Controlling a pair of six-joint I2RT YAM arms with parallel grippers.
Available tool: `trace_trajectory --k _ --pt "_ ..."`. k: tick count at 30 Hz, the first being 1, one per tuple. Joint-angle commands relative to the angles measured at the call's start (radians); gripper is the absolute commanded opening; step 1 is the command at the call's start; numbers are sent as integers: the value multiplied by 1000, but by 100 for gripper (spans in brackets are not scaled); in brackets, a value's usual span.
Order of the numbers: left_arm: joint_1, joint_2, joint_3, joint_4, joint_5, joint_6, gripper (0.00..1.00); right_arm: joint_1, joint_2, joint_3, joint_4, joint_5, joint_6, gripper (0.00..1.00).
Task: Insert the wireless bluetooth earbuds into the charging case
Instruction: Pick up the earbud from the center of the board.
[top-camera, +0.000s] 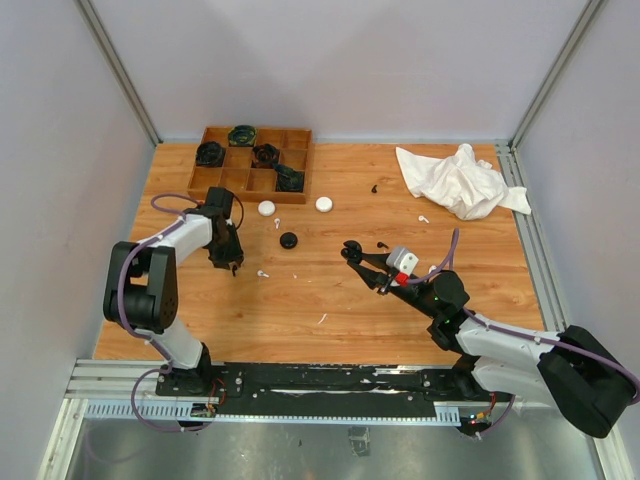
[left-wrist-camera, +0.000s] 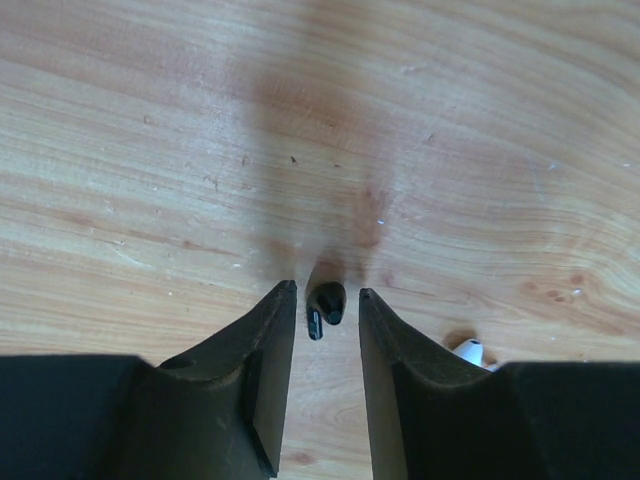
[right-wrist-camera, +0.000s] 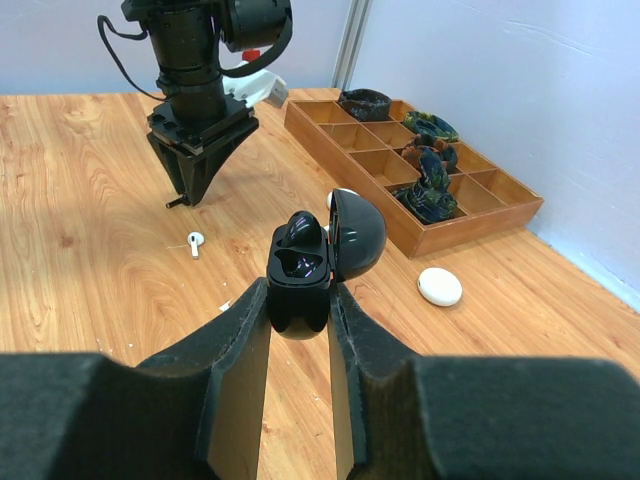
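Observation:
My left gripper (top-camera: 232, 266) points down at the table, open, with its fingertips on either side of a black earbud (left-wrist-camera: 329, 301) that lies on the wood. In the left wrist view the gripper (left-wrist-camera: 325, 292) has a small gap to the earbud on each side. A white earbud (left-wrist-camera: 470, 351) lies just right of it and also shows from above (top-camera: 263, 273). My right gripper (right-wrist-camera: 300, 292) is shut on an open black charging case (right-wrist-camera: 298, 262) and holds it above the table at mid-right (top-camera: 352, 252). A black earbud (right-wrist-camera: 301, 229) seems seated in the case.
A wooden compartment tray (top-camera: 222, 181) with dark items stands at the back left. Two white cases (top-camera: 266, 208) (top-camera: 324, 204) and a black case (top-camera: 289, 240) lie in front of it. A white cloth (top-camera: 460, 180) lies back right. Loose earbuds (top-camera: 423, 218) (top-camera: 374, 188) lie mid-table.

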Motion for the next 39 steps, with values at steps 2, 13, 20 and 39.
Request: trace_trajectory --k 2,13,20,39 --pt "-6 37 21 -35 -5 36 36 12 -18 -12 44 3 -13 2" --pt "-19 70 14 -35 0 47 25 13 -24 -9 40 2 -14 2" --pt "-47 32 -5 -34 12 32 19 12 -32 -1 20 -8 -18 2" --pt "-412 -326 6 66 -167 -196 19 12 -24 45 -14 -1 -38 2"
